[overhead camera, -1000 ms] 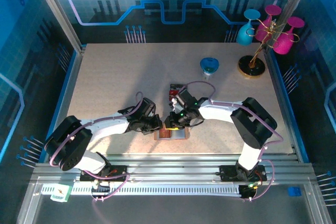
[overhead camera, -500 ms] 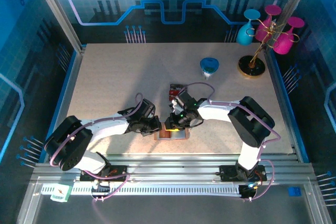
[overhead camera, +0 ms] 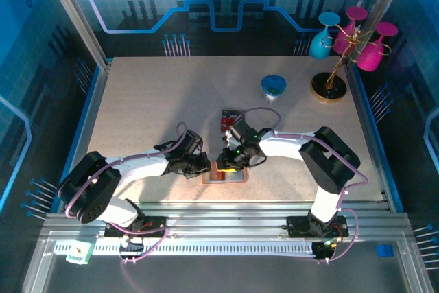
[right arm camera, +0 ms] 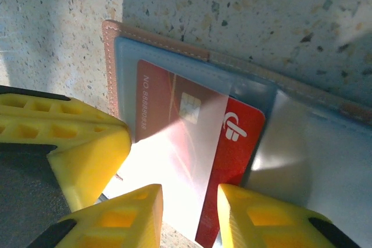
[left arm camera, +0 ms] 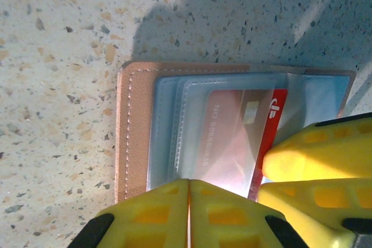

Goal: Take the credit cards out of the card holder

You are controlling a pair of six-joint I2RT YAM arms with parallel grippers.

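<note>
The card holder (overhead camera: pixel 225 175) lies open by the middle of the worktop's (overhead camera: pixel 151 101) near edge. The left pincer (left arm camera: pixel 189 197), pressed together, bears on its rim. The right pincer (right arm camera: pixel 190 200), slightly spread and pinching nothing, straddles the exposed end of the red card (right arm camera: pixel 235 140), whose long axis points toward that edge.

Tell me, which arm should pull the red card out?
Right, probably: the right gripper is open astride the red card, while the left gripper is shut, resting on the card holder.

On the left gripper (left arm camera: pixel 189 198) the jaws are pressed together, on the right gripper (right arm camera: pixel 190 204) slightly parted, both pointing downward.
</note>
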